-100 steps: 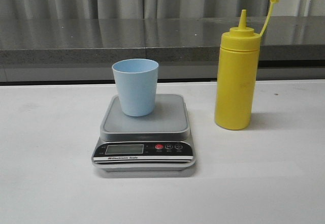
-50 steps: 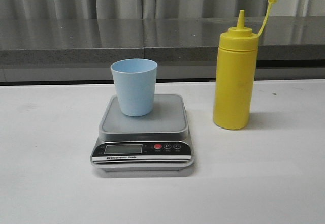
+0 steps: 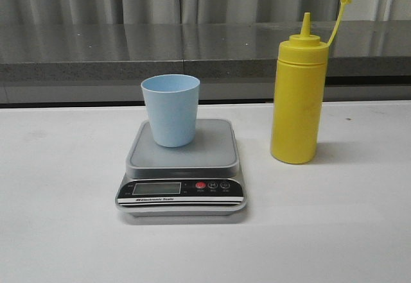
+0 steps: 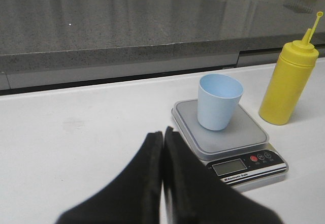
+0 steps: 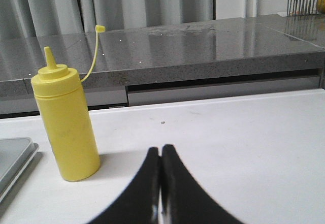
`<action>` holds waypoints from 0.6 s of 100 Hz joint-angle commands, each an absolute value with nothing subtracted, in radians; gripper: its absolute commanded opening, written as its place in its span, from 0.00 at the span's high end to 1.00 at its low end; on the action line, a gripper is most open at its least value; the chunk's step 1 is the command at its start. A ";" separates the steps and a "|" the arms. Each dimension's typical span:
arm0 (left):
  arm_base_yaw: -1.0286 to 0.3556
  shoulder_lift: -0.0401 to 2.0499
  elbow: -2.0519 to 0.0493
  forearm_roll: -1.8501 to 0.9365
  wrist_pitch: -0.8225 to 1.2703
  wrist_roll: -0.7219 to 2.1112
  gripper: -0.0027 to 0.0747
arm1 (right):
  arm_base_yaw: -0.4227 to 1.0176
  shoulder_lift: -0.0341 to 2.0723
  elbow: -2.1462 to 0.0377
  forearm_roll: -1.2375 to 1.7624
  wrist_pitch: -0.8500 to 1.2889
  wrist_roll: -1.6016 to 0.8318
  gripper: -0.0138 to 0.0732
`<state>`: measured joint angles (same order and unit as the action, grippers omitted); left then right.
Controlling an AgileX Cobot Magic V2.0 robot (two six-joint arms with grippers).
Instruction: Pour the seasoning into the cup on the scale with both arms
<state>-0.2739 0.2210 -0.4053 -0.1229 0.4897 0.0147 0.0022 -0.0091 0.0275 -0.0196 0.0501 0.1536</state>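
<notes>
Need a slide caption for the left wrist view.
Shut left gripper faces blue cup on scale; yellow seasoning bottle beyond.

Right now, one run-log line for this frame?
phase: pre-grasp | cup: upright on scale | seasoning: upright on table, right of scale, uncapped | left gripper: shut, empty | right gripper: shut, empty

The scale (image 3: 182, 179) is carrying a small line of print under its display that is reading roughly "Electronic Scale", though the letters are staying faint. One dark button beside the red one is showing an "M"; other button markings are too small to read.
</notes>
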 commanded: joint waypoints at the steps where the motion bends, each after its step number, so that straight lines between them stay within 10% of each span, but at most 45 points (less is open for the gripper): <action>1: -0.273 0.233 -0.432 -0.130 0.407 0.008 0.99 | -0.004 -0.033 0.010 -0.030 -0.039 0.146 0.91; 60: -0.273 0.233 -0.432 -0.130 0.407 0.008 0.99 | -0.004 -0.033 0.010 -0.030 -0.053 0.146 0.91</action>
<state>-0.2739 0.2210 -0.4053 -0.1229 0.4897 0.0147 0.0022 -0.0113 0.0275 -0.0211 0.0350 0.1536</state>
